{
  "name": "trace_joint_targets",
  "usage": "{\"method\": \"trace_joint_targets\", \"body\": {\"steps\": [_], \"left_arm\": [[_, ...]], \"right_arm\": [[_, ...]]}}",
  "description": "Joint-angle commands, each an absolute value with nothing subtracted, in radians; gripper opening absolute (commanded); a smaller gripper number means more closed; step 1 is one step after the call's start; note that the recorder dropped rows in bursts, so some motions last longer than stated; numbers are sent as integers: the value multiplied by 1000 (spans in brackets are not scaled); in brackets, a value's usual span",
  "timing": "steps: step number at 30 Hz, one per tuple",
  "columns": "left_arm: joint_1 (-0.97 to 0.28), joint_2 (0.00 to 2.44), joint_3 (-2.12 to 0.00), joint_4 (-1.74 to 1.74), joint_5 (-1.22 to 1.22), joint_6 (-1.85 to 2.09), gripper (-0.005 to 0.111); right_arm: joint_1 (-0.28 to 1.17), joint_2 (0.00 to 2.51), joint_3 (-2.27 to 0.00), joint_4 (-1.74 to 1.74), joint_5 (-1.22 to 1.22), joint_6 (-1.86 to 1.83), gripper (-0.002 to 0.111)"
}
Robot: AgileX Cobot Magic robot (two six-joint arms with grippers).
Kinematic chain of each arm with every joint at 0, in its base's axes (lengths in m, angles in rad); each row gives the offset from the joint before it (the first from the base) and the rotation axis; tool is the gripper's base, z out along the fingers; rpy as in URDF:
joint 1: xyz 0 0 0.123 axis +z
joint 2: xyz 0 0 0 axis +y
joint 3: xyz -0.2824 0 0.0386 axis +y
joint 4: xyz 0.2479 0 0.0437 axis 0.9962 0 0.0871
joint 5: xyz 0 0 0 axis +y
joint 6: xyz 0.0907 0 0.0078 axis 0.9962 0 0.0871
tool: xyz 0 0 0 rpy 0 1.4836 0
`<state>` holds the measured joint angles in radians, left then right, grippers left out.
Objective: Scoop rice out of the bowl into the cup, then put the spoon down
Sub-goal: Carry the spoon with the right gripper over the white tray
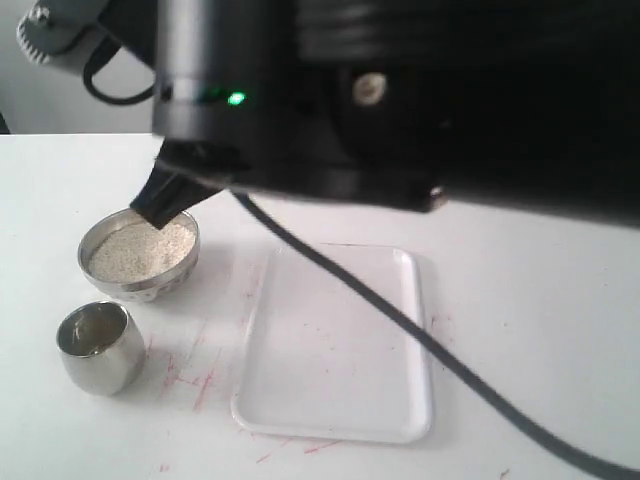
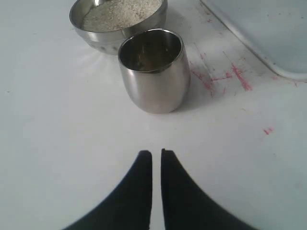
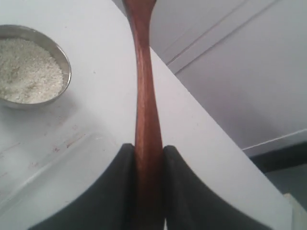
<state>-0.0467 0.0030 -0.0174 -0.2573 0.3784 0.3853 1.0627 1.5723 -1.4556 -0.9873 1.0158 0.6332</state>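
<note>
Right claw (image 3: 147,149) grips the spoon (image 3: 144,76) handle near the bowl (image 3: 66,72); left claw (image 2: 156,154) is slightly open, empty. Setting-down step, seemingly: next lower the spoon, then let go of it.

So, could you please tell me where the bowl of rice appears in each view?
Exterior view: bowl at left, behind the cup.
Left wrist view: bowl just beyond the cup.
Right wrist view: bowl to one side of the spoon.
Shared landmark: the white tray next to it.
</note>
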Motion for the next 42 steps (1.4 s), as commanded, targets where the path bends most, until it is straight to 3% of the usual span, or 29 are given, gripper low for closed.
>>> {"method": "trace_joint_targets", "body": {"steps": [1, 17, 27, 42], "left_arm": [[-52, 0, -12, -268, 382, 389, 14], [-52, 0, -12, -268, 382, 389, 14], [-52, 0, -12, -268, 382, 389, 14], [-52, 0, -12, -268, 382, 389, 14]], "right_arm": [[1055, 1499, -1454, -962, 1082, 750, 0], [916, 1407, -1452, -691, 1158, 899, 0], [902, 1409, -1450, -654, 1153, 950, 0], [835, 1483, -1275, -557, 1067, 993, 0]]}}
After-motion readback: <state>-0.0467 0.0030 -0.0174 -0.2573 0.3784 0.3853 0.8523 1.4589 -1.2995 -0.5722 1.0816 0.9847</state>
